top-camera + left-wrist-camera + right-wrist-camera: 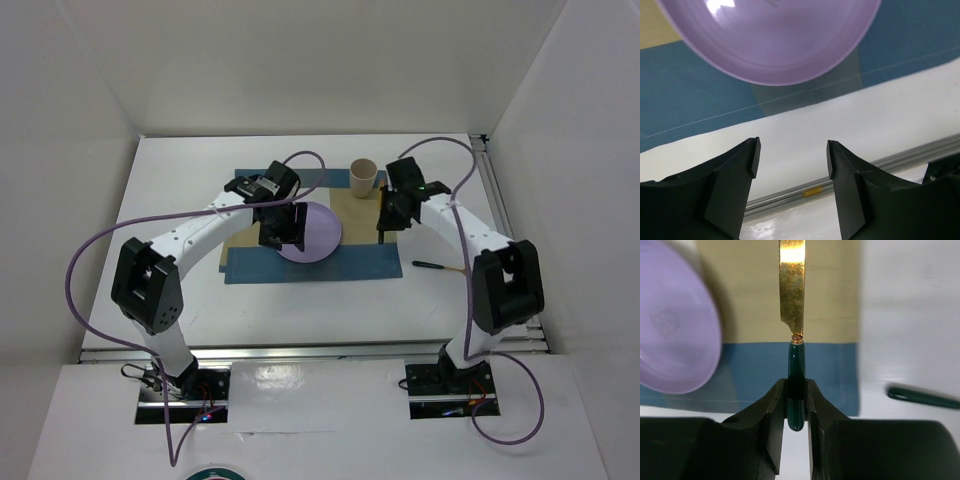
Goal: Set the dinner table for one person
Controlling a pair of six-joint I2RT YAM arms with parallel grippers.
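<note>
Your dinner table (170, 190) spreads white beneath both arms, with rails along its edges. At its middle lies a blue-and-tan placemat (360, 262) bearing a purple plate (322, 232), with a tan cup (363, 177) at the far edge. Your right gripper (796, 390) clamps the green handle of a gold-bladed knife (792, 285) just right of the plate. Your left gripper (793, 150) hangs with its jaws apart and empty by the plate's left rim. A second green-handled utensil (437, 266) lies on bare table right of the mat.

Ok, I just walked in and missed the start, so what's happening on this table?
The right gripper grips a knife by its green handle over the placemat, right of the purple plate. The left gripper is open and empty beside that plate. A cup stands at the mat's far edge; another green-handled utensil lies on the table.
</note>
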